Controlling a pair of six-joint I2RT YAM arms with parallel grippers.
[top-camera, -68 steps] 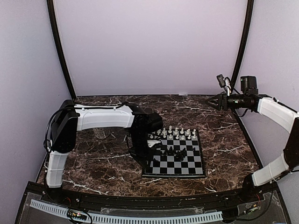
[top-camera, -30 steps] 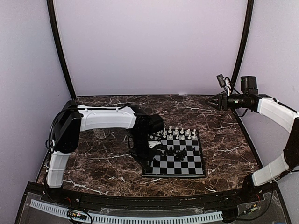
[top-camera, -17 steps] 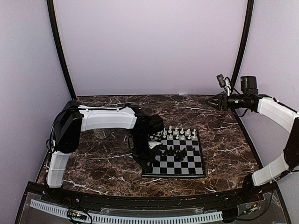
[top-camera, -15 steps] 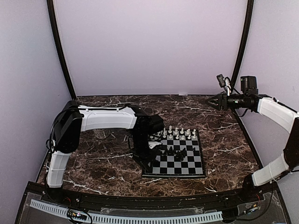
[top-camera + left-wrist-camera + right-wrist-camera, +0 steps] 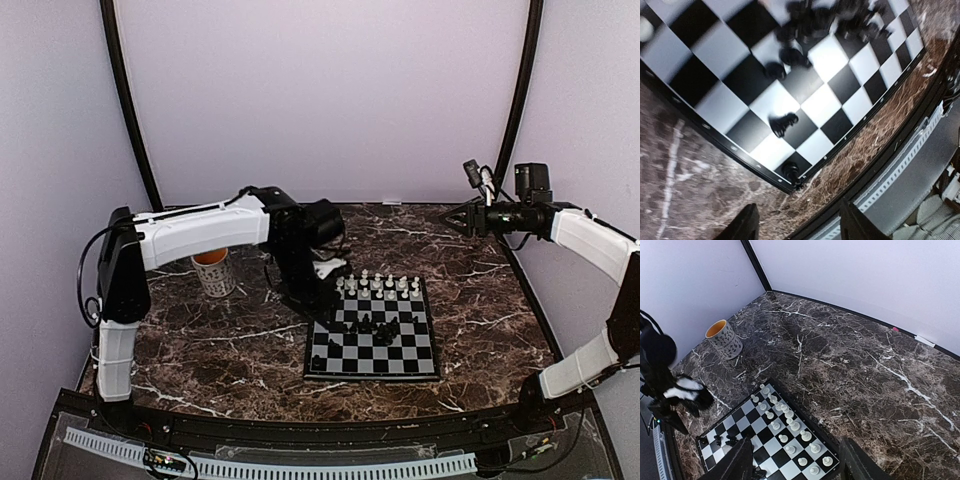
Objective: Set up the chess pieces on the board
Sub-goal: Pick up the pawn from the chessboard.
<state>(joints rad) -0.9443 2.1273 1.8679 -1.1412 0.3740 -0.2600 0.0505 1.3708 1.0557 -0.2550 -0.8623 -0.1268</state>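
Two rows of white pieces (image 5: 380,286) already line the far edge of the board (image 5: 400,358), which lies right of centre on the table (image 5: 200,340). Most black pieces (image 5: 378,323) are bunched in the board's middle. One black corner piece (image 5: 790,170) stands in the near-left corner square, and what looks like a black knight (image 5: 783,123) sits a little farther in.

The left gripper (image 5: 797,226) hangs just beside the board's far-left corner, fingers apart with nothing between them. From it the bunch lies rightward and toward the near edge, so the left arm is much the nearer. The right gripper (image 5: 797,460), also spread and empty, hovers over the table's far-right corner, well apart from the board. Whether the bunched pieces stand or lie I cannot tell, so their long axes are unclear.

Against the earlier view, the left arm has risen from low at the board's left edge and swung toward the far side, uncovering the mug (image 5: 212,272) near the table's left edge.
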